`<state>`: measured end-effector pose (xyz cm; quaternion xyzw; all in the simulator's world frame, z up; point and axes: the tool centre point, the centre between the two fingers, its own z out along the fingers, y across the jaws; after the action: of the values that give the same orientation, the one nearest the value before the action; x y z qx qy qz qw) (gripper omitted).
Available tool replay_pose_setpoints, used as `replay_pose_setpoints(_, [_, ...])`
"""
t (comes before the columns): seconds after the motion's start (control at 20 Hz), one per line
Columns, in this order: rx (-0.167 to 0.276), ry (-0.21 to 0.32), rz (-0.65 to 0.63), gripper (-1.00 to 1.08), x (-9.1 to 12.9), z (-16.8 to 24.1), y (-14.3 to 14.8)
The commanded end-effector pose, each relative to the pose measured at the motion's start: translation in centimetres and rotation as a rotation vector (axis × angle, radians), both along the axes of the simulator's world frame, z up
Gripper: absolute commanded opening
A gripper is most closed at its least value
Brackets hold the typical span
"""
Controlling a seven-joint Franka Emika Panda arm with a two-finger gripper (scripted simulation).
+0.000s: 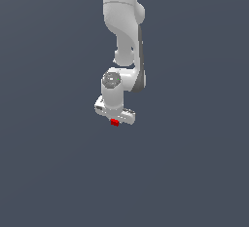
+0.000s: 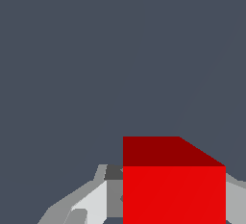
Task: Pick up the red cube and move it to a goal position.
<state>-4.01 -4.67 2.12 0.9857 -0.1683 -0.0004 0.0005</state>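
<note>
Nearest you in the exterior view, the red cube [image 1: 115, 122] sits just under the white hand [image 1: 115, 119], and in the wrist view you see its fingers [image 2: 93, 201] pressed against the cube's [image 2: 174, 194] sides, holding it. Farther back, the arm [image 1: 122, 21] drops steeply, wrist bent so the hand points down over the grey tabletop [image 1: 48, 172].
</note>
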Motion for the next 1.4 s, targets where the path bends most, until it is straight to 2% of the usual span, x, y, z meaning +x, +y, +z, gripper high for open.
replay_pose_setpoints(0.0, [0.0, -0.001, 0.0, -1.0, 0.0, 0.3, 0.0])
replay_pose_setpoints(0.3, [0.0, -0.001, 0.0, -1.0, -0.3, 2.3, 0.2])
replay_pose_setpoints(0.6, [0.0, -0.001, 0.0, -1.0, -0.9, 6.2, 0.6])
replay_pose_setpoints(1.35, [0.0, -0.001, -0.002, -1.0, -3.0, 22.0, 2.1])
